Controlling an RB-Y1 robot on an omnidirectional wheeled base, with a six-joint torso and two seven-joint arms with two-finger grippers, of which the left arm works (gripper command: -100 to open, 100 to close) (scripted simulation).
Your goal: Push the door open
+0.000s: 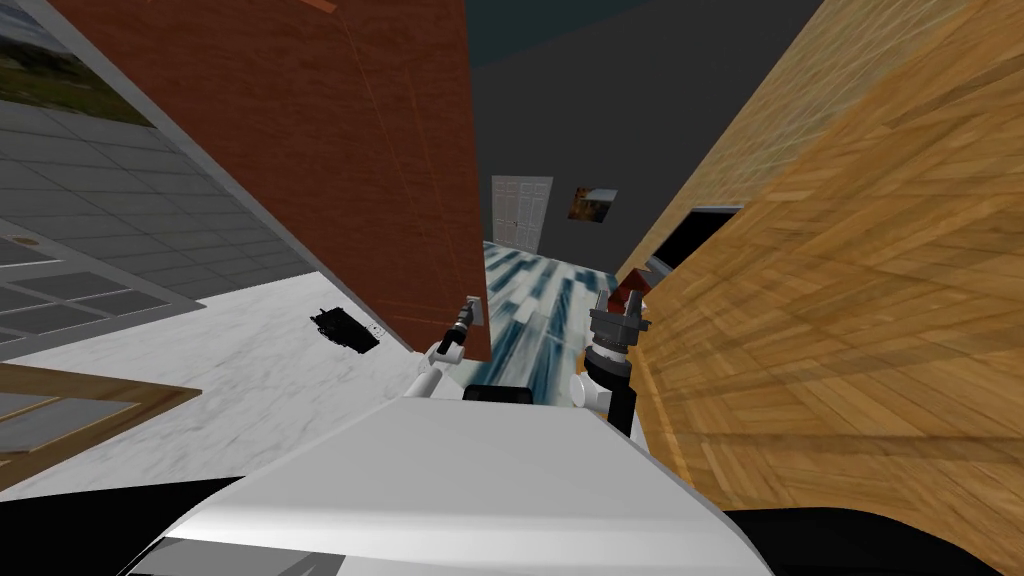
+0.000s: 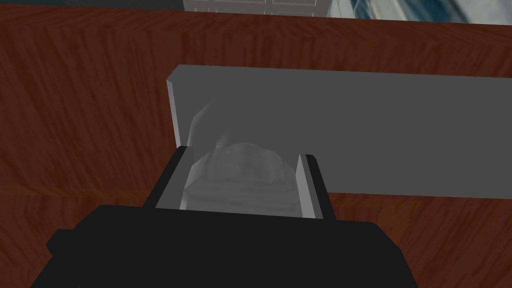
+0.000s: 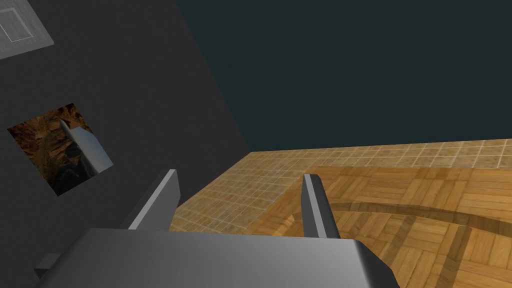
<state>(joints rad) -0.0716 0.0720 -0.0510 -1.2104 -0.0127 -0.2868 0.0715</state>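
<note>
door (image 1: 330,150), reddish-brown, rises close in front. left gripper (image 2: 242,159) is at the door's free edge, fingers (image 2: 176,170) clamped on the rounded grey handle (image 2: 240,167) on the door's grey plate (image 2: 390,135). right gripper (image 1: 622,300) hangs just past that edge, fingers apart.

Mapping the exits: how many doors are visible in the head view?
2. A red-brown door stands close on my left, by the left tool; a white door is at the corridor's far end. Others may be hidden.
</note>
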